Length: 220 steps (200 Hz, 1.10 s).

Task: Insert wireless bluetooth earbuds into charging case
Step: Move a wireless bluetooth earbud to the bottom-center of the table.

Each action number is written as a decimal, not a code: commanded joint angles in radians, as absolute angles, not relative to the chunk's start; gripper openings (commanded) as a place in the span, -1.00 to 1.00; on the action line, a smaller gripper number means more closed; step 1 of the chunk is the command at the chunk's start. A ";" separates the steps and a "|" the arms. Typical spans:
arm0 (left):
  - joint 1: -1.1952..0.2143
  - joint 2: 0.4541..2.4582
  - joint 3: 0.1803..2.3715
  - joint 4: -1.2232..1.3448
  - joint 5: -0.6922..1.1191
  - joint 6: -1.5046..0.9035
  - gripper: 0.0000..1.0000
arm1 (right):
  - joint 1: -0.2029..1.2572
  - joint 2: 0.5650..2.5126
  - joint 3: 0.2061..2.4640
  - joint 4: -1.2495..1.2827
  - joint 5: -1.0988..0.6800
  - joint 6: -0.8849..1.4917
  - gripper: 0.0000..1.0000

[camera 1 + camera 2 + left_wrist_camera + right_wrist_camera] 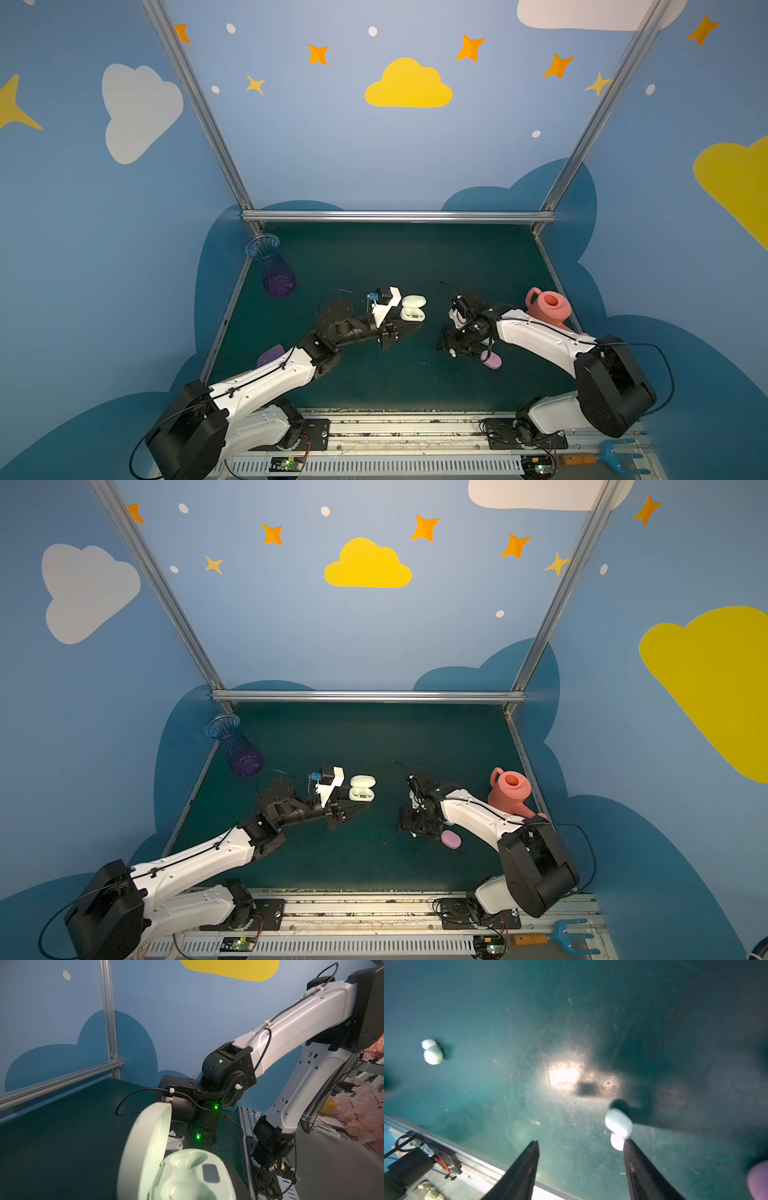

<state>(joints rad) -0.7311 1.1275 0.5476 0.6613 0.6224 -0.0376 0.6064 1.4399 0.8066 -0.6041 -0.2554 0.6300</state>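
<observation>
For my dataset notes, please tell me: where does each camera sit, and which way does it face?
Top views: high behind the robot, looking down at the green table and back wall; both arms show.
Left wrist: low, facing the open mint case and the right arm; the left claw is not clear here.
Right wrist: down at the table and two earbuds; right claw open.
Shared: mint case, top and left wrist views.

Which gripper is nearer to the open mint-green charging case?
Left. The left gripper lies right beside the mint-green case, on its near side; contact is unclear. The right gripper hangs well apart, open beside an earbud.
</observation>
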 commanded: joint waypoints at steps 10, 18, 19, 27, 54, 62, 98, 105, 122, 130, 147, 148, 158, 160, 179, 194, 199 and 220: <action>-0.727 1.106 0.547 0.671 0.624 -0.028 -0.93 | 0.618 1.440 0.844 -0.619 -0.242 0.634 0.28; -0.727 1.106 0.548 0.669 0.624 -0.027 -0.93 | 0.618 1.433 0.843 -0.624 -0.229 0.634 0.29; -0.727 1.106 0.548 0.669 0.625 -0.028 -0.93 | 0.619 1.433 0.842 -0.624 -0.227 0.634 0.29; -0.727 1.105 0.547 0.670 0.623 -0.028 -0.93 | 0.618 1.428 0.842 -0.636 -0.213 0.632 0.29; -0.728 1.107 0.548 0.673 0.622 -0.028 -0.93 | 0.617 1.434 0.841 -0.660 -0.170 0.616 0.29; -0.728 1.109 0.549 0.674 0.624 -0.029 -0.93 | 0.616 1.443 0.837 -0.658 -0.165 0.613 0.29; -0.728 1.109 0.552 0.673 0.626 -0.031 -0.93 | 0.612 1.499 0.812 -0.609 -0.152 0.594 0.29; -0.728 1.107 0.552 0.668 0.625 -0.029 -0.93 | 0.612 1.510 0.810 -0.592 -0.167 0.589 0.29; -0.727 1.102 0.552 0.664 0.622 -0.027 -0.93 | 0.613 1.536 0.806 -0.554 -0.205 0.589 0.30; -0.728 1.101 0.552 0.663 0.623 -0.026 -0.93 | 0.616 1.547 0.804 -0.545 -0.218 0.591 0.30; -0.727 1.099 0.552 0.661 0.619 -0.025 -0.93 | 0.619 1.552 0.799 -0.527 -0.237 0.595 0.30; -0.727 1.099 0.552 0.660 0.619 -0.025 -0.93 | 0.620 1.551 0.798 -0.527 -0.237 0.596 0.30; -0.728 1.098 0.552 0.660 0.618 -0.025 -0.93 | 0.622 1.543 0.796 -0.526 -0.241 0.599 0.30; -0.728 1.099 0.552 0.660 0.618 -0.025 -0.93 | 0.623 1.541 0.797 -0.527 -0.241 0.600 0.30; -0.728 1.101 0.553 0.661 0.621 -0.025 -0.93 | 0.626 1.519 0.801 -0.544 -0.245 0.606 0.30; -0.727 1.104 0.552 0.664 0.621 -0.026 -0.93 | 0.630 1.501 0.804 -0.565 -0.245 0.612 0.30; -0.727 1.103 0.552 0.664 0.620 -0.027 -0.93 | 0.630 1.495 0.806 -0.569 -0.247 0.613 0.30; -0.727 1.103 0.552 0.666 0.620 -0.025 -0.93 | 0.639 1.473 0.807 -0.583 -0.256 0.624 0.30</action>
